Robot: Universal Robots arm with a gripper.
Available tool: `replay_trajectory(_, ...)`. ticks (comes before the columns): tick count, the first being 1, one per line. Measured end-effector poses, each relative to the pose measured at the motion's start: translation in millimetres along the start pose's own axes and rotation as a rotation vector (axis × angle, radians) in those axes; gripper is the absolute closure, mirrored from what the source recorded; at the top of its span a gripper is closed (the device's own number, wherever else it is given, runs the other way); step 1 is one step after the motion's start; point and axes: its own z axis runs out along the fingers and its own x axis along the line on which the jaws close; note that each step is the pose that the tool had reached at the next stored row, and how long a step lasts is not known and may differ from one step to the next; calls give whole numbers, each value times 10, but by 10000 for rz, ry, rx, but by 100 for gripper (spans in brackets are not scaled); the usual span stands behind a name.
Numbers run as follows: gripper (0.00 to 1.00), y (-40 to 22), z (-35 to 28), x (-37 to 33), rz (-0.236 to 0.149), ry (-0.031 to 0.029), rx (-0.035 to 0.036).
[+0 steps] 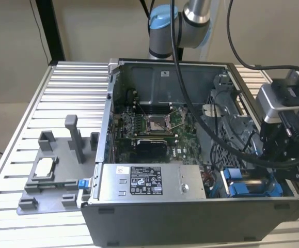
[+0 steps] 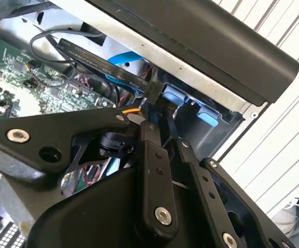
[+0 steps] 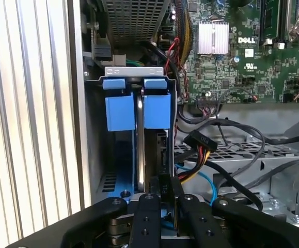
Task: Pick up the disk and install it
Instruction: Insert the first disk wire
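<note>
Now the gripper (image 3: 162, 192) pinches the disk (image 3: 140, 147) upright inside the drive bay (image 3: 134, 70).

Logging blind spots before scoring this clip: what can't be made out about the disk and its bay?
- First wrist view: the silver metal disk in its blue plastic carrier frame stands end-on, so its label face and seating depth are hidden.
- Exterior view: the black gripper and the dark case wall cover part of the bay.
- Second wrist view: the gripper's own body blocks much of it.
</note>
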Motion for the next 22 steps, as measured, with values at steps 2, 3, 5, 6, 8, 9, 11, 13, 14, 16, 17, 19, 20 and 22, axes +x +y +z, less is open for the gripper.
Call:
replay_trajectory(2, 100, 1, 3, -11, -82, 132, -1)
replay_trajectory(3, 100, 1, 4, -19, -112, 152, -3)
replay_trajectory(5, 100, 2, 7, -37, -121, 151, -4)
replay_trajectory(6, 100, 3, 6, -44, -121, 151, -4)
replay_trajectory(8, 100, 3, 0, -52, -121, 150, -4)
replay_trajectory(9, 100, 2, -7, -53, -121, 153, -4)
replay_trajectory(11, 100, 2, -20, -57, -121, 152, -4)
replay_trajectory(13, 100, 2, -21, -63, -121, 150, -4)
replay_trajectory(14, 100, 2, -23, -66, -121, 156, -3)
replay_trajectory(16, 100, 3, -21, -86, -122, 160, -2)
replay_trajectory(17, 100, 4, -19, -93, -122, 159, -1)
replay_trajectory(19, 100, 4, -18, -93, -122, 161, 0)
replay_trajectory(20, 100, 4, -16, -93, -123, 161, 0)
replay_trajectory(22, 100, 4, -14, -93, -122, 159, 0)
